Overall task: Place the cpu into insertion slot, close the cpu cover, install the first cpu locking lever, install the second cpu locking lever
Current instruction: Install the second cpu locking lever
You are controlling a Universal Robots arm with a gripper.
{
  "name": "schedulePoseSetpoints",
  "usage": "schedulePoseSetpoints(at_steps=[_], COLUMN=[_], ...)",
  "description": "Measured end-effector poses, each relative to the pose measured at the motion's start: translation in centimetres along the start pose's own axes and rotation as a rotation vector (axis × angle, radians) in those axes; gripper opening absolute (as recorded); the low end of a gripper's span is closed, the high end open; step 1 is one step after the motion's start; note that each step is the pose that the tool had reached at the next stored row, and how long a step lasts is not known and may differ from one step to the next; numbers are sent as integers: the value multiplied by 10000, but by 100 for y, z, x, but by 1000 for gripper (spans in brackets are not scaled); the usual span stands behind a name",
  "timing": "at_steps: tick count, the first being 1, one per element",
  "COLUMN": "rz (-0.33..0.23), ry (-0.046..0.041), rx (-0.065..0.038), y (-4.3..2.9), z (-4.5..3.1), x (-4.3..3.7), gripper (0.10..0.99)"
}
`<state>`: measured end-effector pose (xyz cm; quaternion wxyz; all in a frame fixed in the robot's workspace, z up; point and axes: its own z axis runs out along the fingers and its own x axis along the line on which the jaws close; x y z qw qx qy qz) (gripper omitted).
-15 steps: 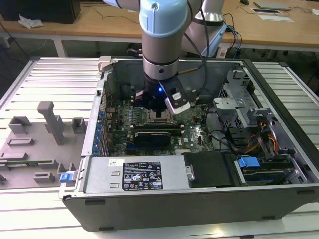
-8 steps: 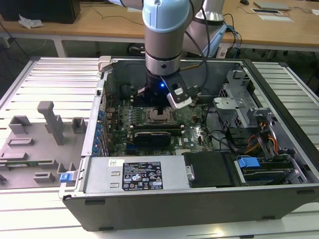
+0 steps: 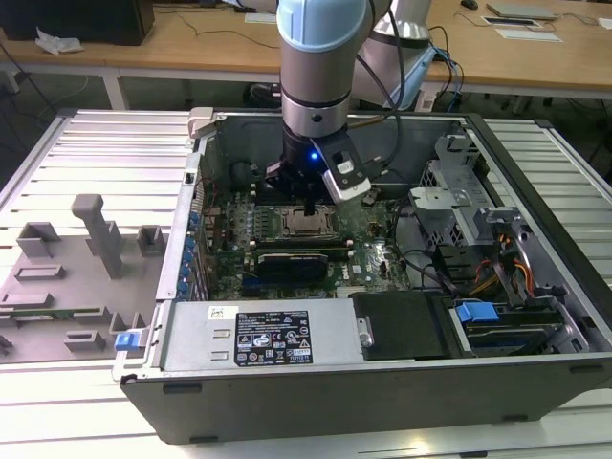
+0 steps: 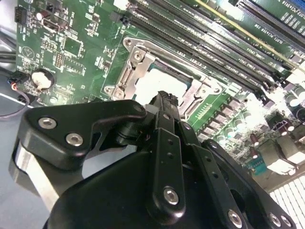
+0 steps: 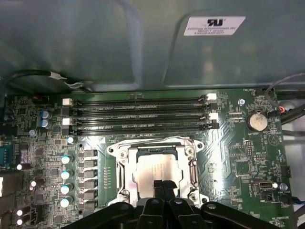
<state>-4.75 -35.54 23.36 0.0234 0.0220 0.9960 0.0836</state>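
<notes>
Exterior view first: the open PC case (image 3: 382, 373) sits on a slatted metal desk (image 3: 86, 153), and the arm (image 3: 320, 67) comes straight down into it. The claw (image 3: 312, 206) hangs right over the insertion slot (image 3: 308, 224) in the middle of the motherboard (image 3: 363, 258). Stuff crowding around it: a long black expansion card (image 3: 292, 260) just in front of the socket, a drive cage (image 3: 459, 206) and a bundle of cables (image 3: 497, 268) toward the exterior view's right, and grey plastic fixtures (image 3: 96, 234) out on the desk at the exterior view's left. From here the claw shows below the arm's wrist, so you can make out the tips.

Second wrist view: the black linkage of the claw (image 4: 164, 98) takes up the foreground, and its tips look pressed together, sitting over the pale centre of the insertion slot (image 4: 157, 83). The metal frame around the socket (image 4: 138, 57) is glare-washed, so I can't tell cover from frame. Memory slots (image 4: 214, 38) run just beyond it, and a coin battery (image 4: 40, 78) is off to one side.

First wrist view: cleaner look. The cpu (image 5: 155, 171) lies flat in the insertion slot (image 5: 121, 171), silvery top up, with the closed tips of the claw (image 5: 163, 185) on or just above its near edge; contact isn't clear. 4 memory slots (image 5: 140, 112) sit beyond, a row of capacitors (image 5: 66, 181) beside.
</notes>
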Motion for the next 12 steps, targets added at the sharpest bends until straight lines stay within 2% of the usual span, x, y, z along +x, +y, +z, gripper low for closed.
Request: schedulePoseSetpoints(at_steps=[12], rz=[1], ry=[-1], rx=[0], y=[1], z=[-5], x=[0], gripper=[106])
